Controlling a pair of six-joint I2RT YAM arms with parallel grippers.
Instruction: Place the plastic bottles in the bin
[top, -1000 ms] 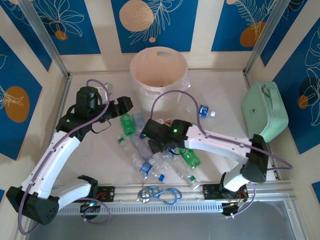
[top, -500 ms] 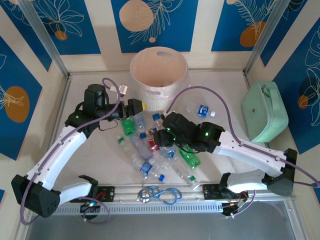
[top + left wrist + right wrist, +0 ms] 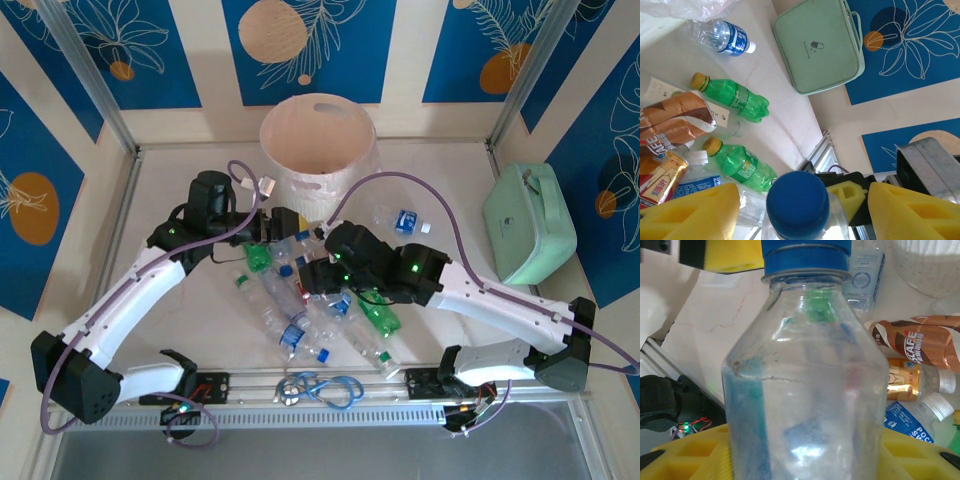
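The clear bottle point(image 3: 805, 380) with the blue cap point(image 3: 805, 255) is hanging over the middle of the desk point(image 3: 450, 180), just on the near side of the bin point(image 3: 300, 195), which is standing at the middle of the far edge. The right jaws are pinching the bottle across its lower body, with yellow pads point(image 3: 685, 455) pressing on each side. The left jaws are standing spread to either side of its cap end. Gaps are showing beside the cap, but I cannot tell whether they are touching the shoulders.

Below, the other bottles point(image 3: 300, 320) are lying in a loose heap reaching toward the near edge, with green ones point(image 3: 732, 95) among them. One more point(image 3: 405, 220) is lying apart, between the bin and the case point(image 3: 528, 222) at the right edge.

The held bottle is looking empty, so it is probably weighing very little. Its thin wall is likely to buckle under a hard squeeze, and its smooth round skin to slide in a weak one. The neck just under the cap seems the stiffest hold, while the mid-body suits a gentle grip.
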